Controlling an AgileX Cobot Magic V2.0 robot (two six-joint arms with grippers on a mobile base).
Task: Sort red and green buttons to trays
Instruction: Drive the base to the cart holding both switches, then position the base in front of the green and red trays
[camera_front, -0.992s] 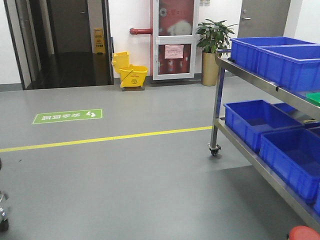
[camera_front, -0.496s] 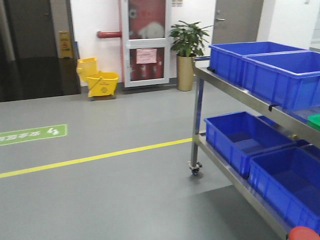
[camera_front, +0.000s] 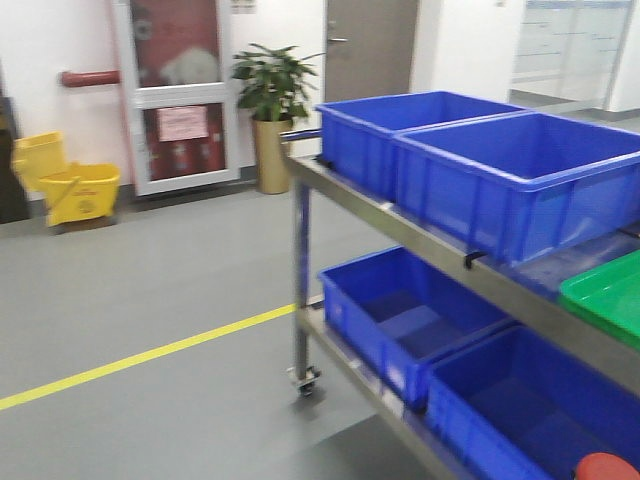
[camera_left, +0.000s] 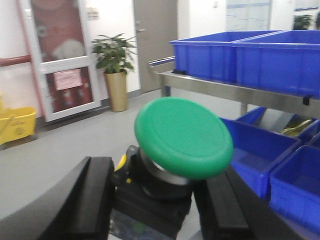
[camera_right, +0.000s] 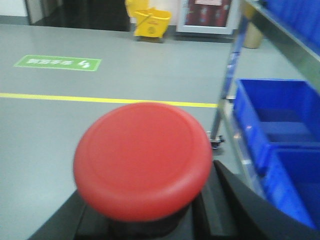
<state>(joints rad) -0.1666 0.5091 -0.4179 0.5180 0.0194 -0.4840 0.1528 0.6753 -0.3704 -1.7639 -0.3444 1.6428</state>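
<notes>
Left claw (camera_left: 156, 202) clamps green button (camera_left: 183, 137); right claw (camera_right: 146, 222) clamps red button (camera_right: 142, 159); only front view shows green tray (camera_front: 606, 296).

Industrial corridor: steel cart (camera_front: 301, 270) with blue crates (camera_front: 520, 170), yellow floor line (camera_front: 150, 355).

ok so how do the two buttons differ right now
The green button sits in the left end effector; the red button sits in the right end effector. The green button's cap is tilted, showing its silver collar and dark base; the red button's cap hides nearly everything below it. Both have round mushroom caps.
</notes>
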